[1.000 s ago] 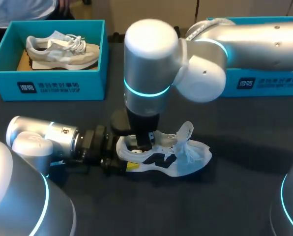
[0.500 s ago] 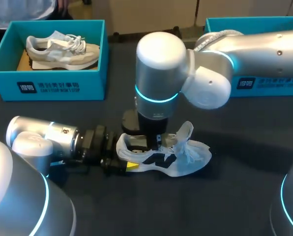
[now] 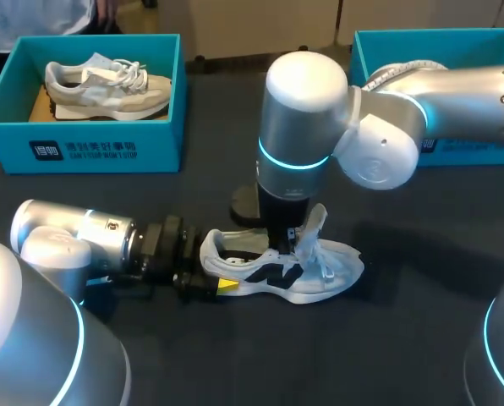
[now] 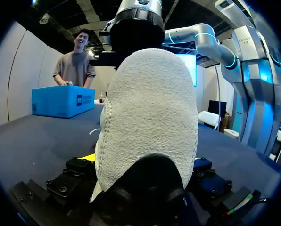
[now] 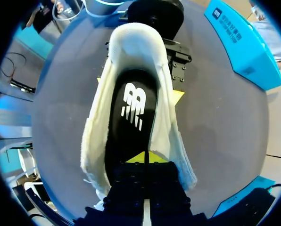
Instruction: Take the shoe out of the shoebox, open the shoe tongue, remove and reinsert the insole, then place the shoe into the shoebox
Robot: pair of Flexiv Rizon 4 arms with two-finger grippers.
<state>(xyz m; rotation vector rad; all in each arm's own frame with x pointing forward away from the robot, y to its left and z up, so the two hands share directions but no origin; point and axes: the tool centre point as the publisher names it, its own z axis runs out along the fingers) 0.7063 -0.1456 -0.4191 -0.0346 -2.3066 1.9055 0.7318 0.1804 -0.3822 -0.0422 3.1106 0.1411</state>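
Spanning the scene, the dark tabletop [image 3: 421, 338] carries two teal shoeboxes: the left box [image 3: 108, 152] w/ another shoe [image 3: 108, 85], and the right box [image 3: 480, 152], prob. this shoe's home. Right arm [image 3: 303, 127] stands upright over the white shoe [image 3: 320, 275], which lies mid-tabletop, well apart from both boxes. Left pincer [image 3: 208, 269] clamps the heel from both sides, prob. to steady it. Black insole [image 5: 131, 113] lies flat inside (looks seated). Right pincer [image 5: 146, 159], tips pressed together, points down at the insole's front end, prob. tamping it in.
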